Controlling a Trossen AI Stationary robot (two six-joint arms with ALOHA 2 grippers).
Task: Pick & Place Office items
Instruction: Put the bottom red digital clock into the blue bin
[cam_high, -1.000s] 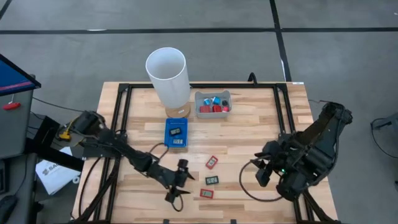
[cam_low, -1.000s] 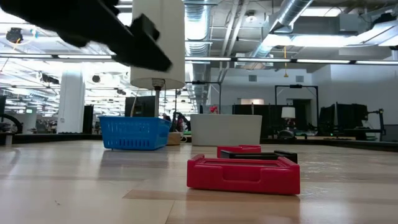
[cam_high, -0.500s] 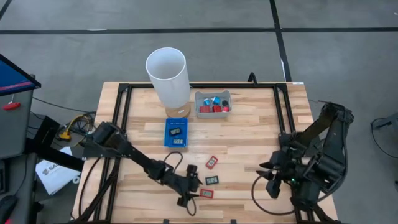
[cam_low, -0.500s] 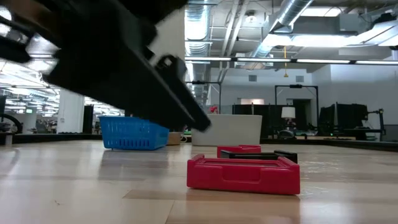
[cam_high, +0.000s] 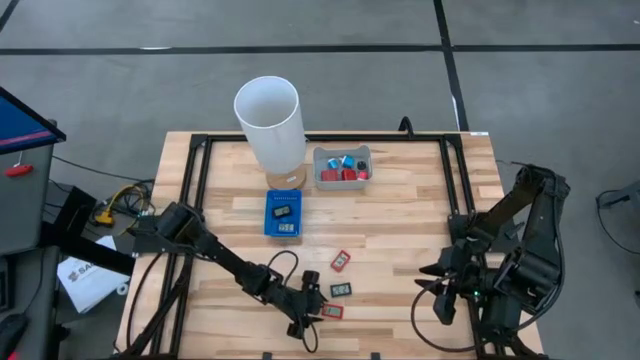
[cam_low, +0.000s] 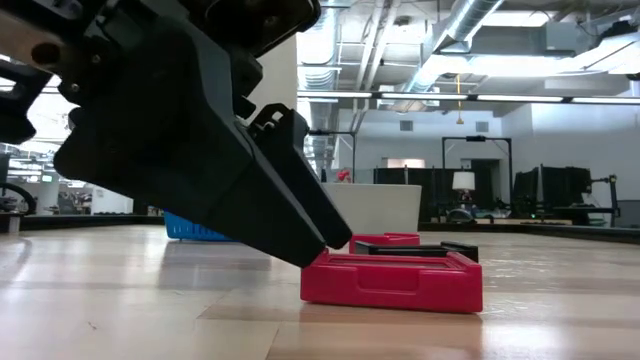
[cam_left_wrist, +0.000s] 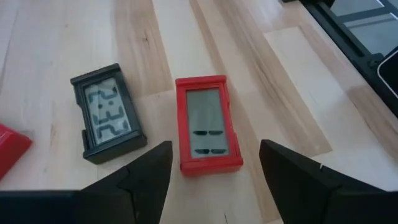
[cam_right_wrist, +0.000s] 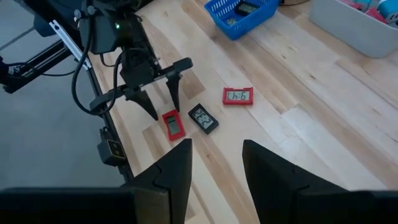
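In the low view the left claw (cam_low: 300, 235) blocks most of the blue basket (cam_low: 195, 228). The claw is open, one finger on each side of the red clock (cam_left_wrist: 207, 131), not touching. The clock lies flat on the counter (cam_high: 400, 220), its long side running along the fingers. The right claw (cam_high: 443, 298) waits, half open and empty.

"2:32" on black clock (cam_left_wrist: 109, 111)

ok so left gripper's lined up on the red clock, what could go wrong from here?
1. The left gripper straddles only the red clock's near end, so a close here may pinch the edge and let it tip or slip.
2. The black clock lies close beside it; one finger could nudge it on the way down.
3. The fingers sit low over the table and could scrape it.
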